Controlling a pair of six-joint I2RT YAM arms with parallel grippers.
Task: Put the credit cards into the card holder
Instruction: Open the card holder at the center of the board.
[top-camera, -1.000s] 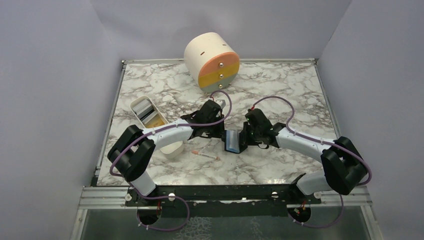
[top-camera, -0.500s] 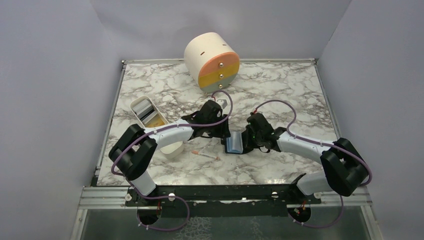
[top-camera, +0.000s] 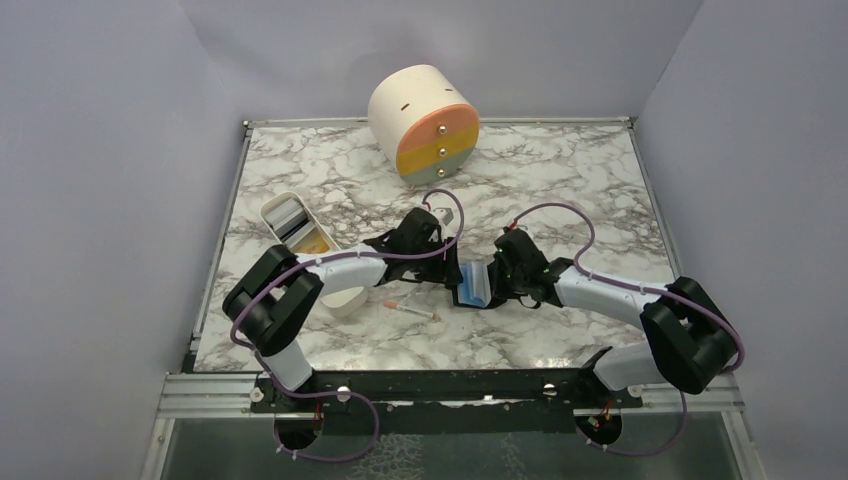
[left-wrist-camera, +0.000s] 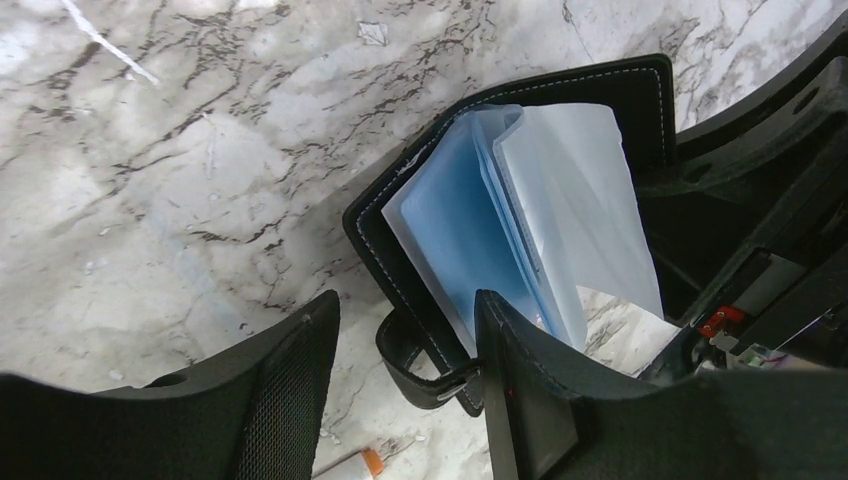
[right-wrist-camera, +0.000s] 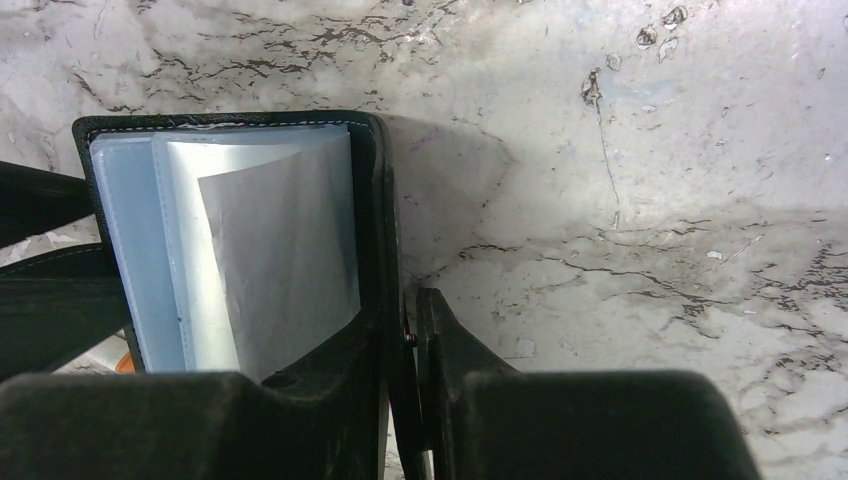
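Observation:
The black card holder (top-camera: 470, 287) lies open at the table's middle, its clear bluish sleeves fanned out; it also shows in the left wrist view (left-wrist-camera: 600, 85) and the right wrist view (right-wrist-camera: 378, 200). My right gripper (top-camera: 493, 282) (right-wrist-camera: 405, 312) is shut on the holder's right cover. My left gripper (top-camera: 446, 268) (left-wrist-camera: 405, 305) is open at the holder's left edge, with its strap (left-wrist-camera: 425, 365) between the fingers. An orange-yellow credit card (top-camera: 314, 241) lies in the white tray (top-camera: 270, 207) with other cards. I cannot tell a blue card from the sleeves.
A round cream drawer box (top-camera: 424, 122) with orange, yellow and grey fronts stands at the back. A thin white-and-pink stick (top-camera: 411, 310) lies near the left of the holder. A white round object (top-camera: 347, 298) sits under the left forearm. The walls are grey.
My left gripper has opened at the holder's left edge. My right gripper has shifted slightly nearer and right, still holding the cover. The holder has opened a little wider.

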